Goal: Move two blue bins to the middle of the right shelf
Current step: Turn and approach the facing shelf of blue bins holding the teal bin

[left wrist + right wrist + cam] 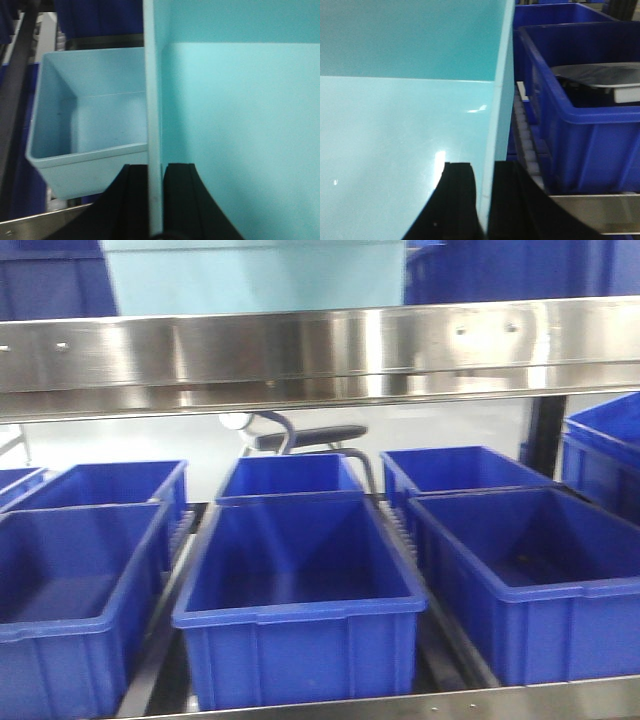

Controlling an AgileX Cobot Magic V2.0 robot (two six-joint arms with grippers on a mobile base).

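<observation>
Left tool (155, 172) and right tool (484, 170) clamp walls of pale bin (240, 125); thin pinch could slip, striking dark bin (585, 125) at 3 o'clock.

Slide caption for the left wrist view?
Left hand clamped on the wall of a light-blue bin, a second light-blue bin beside it.
</observation>
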